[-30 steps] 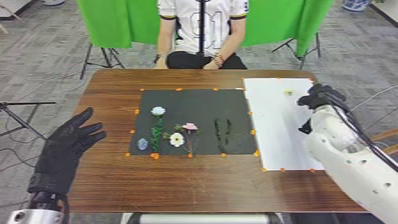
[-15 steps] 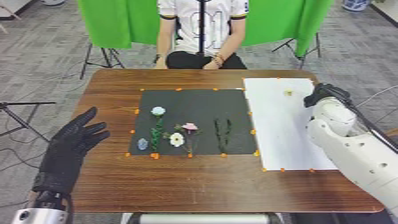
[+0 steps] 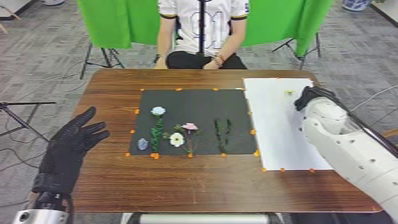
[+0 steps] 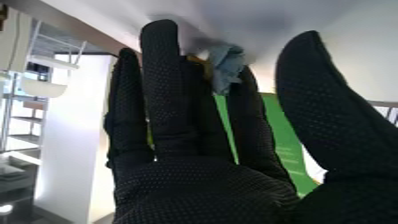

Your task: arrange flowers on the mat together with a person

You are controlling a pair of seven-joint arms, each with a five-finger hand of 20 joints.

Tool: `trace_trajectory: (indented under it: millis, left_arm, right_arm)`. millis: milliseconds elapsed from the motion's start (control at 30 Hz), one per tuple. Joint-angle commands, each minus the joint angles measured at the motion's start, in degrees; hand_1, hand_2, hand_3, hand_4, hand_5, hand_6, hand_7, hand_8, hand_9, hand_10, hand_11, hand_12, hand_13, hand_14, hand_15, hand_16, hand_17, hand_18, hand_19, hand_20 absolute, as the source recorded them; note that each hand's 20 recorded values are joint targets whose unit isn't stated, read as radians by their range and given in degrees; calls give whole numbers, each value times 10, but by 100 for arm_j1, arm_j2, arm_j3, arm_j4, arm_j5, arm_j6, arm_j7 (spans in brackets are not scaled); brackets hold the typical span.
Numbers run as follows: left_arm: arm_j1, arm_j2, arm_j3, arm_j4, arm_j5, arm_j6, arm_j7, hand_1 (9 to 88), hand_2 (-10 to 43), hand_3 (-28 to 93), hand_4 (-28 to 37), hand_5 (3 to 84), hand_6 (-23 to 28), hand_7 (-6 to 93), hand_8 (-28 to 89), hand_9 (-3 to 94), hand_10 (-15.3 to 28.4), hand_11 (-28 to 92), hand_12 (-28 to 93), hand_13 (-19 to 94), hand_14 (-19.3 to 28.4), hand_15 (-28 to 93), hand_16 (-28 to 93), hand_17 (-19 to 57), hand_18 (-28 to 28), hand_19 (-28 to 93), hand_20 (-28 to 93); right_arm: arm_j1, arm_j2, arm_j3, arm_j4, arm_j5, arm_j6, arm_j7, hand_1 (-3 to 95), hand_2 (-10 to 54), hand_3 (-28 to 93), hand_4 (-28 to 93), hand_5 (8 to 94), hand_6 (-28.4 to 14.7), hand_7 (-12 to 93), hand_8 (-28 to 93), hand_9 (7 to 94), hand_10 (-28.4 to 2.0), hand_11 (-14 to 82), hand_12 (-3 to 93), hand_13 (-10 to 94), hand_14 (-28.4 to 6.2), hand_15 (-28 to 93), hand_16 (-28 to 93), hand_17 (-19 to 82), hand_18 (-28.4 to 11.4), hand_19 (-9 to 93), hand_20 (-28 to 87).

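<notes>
Right hand point(image 3: 316, 95) above paper point(image 3: 277, 130), fingers straight, thumb apart. Left hand point(image 3: 66, 147) at desk point(image 3: 178, 187) edge, fingers spread. Flowers point(image 3: 177, 139) on mat point(image 3: 191, 102).

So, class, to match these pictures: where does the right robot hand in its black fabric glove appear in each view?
Head view: the right robot hand is over the far right corner of the white sheet.
Right wrist view: it is close to the camera, fingers up, with the thumb apart.
Shared landmark: the green cloth backdrop, seen between fingers and thumb in the wrist view.
</notes>
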Motion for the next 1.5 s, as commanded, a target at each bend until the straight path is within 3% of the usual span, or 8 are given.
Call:
trace_trajectory:
  millis: [33,100,200,300,600,767,1067,1500]
  left_arm:
    - [64,-85,6,38,-1,19,-26,185,48,777,-283,309,51,147,-106,317,187,243,113,223,261,493,-87,-103,248,488,107]
    - [57,-88,12,43,9,7,-37,185,48,776,-283,309,52,146,-106,317,188,244,113,223,261,492,-87,-103,248,488,107]
    - [60,-101,24,42,16,-11,-26,186,49,775,-283,310,52,145,-106,317,189,244,112,223,261,491,-87,-103,248,488,107]
    - [20,-86,24,44,12,-17,-43,185,49,773,-283,310,52,146,-106,316,189,243,112,223,261,491,-87,-103,248,488,107]
    - [95,-73,-37,1,-40,85,-73,181,47,774,-283,309,51,143,-106,313,185,233,110,222,261,486,-86,-103,249,487,106]
    - [50,-165,-87,-7,14,21,-198,181,48,774,-283,309,51,143,-105,313,186,232,113,223,261,488,-85,-103,248,487,106]
    - [74,-202,-108,-27,60,7,-229,181,50,772,-283,309,52,141,-103,314,188,234,114,223,261,489,-84,-103,249,488,106]
    - [-150,-205,-50,33,121,-135,-417,181,53,768,-283,309,56,128,-98,311,190,228,115,221,262,486,-83,-103,248,490,108]
  right_arm:
    - [-88,-25,-257,123,-346,372,102,456,-76,766,-280,571,33,195,-145,607,-117,190,140,617,-92,505,113,243,-171,722,68]
    - [-117,-8,-301,136,-445,498,74,499,-88,732,-282,611,34,217,-101,664,-104,184,168,648,-61,471,182,266,-159,734,49]
    - [-221,-39,-198,89,-428,520,63,595,-95,664,-282,714,24,254,-32,829,-63,98,314,758,-2,394,292,368,-113,743,7]
    - [-246,-10,-204,-16,-445,772,126,619,-95,648,-282,766,27,271,-4,885,-49,102,349,815,3,393,306,422,-100,755,-5]
    - [-390,8,-133,-902,-687,1738,-51,622,-95,651,-283,791,26,273,7,909,-41,111,360,839,-2,418,300,444,-105,779,0]
    - [-300,-59,-257,-1492,-624,2030,-281,620,-95,656,-283,794,25,271,11,910,-37,110,365,840,-3,434,293,441,-111,795,-5]
    - [-233,-734,-481,-2212,-160,1932,-863,622,-95,662,-283,792,21,268,18,906,-40,114,372,836,-3,457,286,433,-116,818,-18]
    - [-475,-1329,-1036,-1866,-479,1200,-780,604,-95,680,-283,773,23,286,12,891,-53,138,383,802,-18,510,272,394,-127,828,-28]
